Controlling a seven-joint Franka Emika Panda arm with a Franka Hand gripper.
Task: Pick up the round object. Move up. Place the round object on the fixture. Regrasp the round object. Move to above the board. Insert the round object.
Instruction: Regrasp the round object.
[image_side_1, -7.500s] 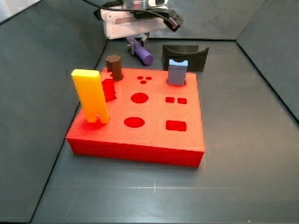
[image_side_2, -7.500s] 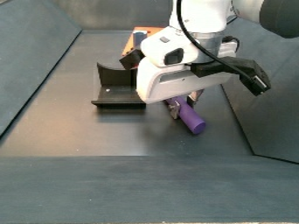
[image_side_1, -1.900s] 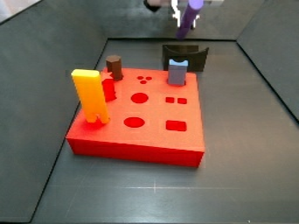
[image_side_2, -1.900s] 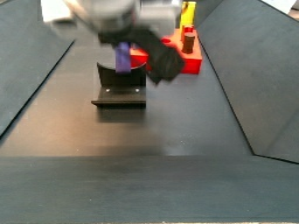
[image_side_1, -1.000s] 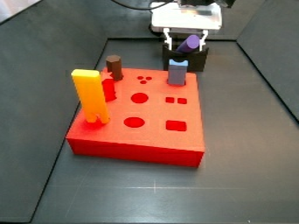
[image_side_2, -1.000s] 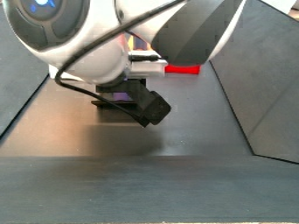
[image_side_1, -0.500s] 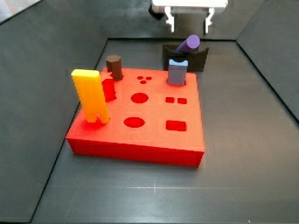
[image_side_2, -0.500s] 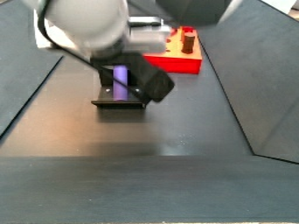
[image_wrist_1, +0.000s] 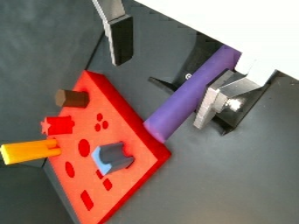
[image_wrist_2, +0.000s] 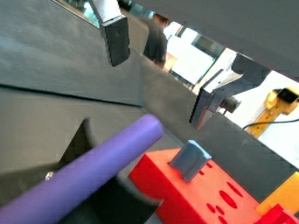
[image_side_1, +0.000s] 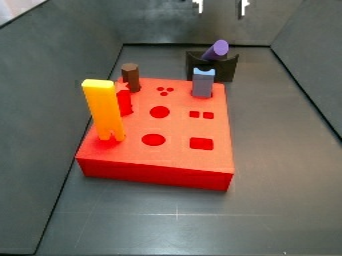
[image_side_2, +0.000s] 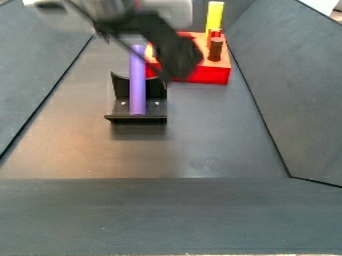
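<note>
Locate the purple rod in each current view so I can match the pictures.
Wrist view: purple rod between the open gripper fingers, untouched.
Wrist view: rod in the foreground.
Side view: rod leaning on the fixture.
Side view: rod on the fixture.
Shared landmark: red board.

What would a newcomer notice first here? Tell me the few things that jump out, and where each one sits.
The purple rod stands out first, leaning in the dark fixture on the floor, with nothing gripping it. Just past it lies the red board, with a tall yellow block standing at one edge. The gripper hangs open above the rod, its fingers apart on either side.
</note>
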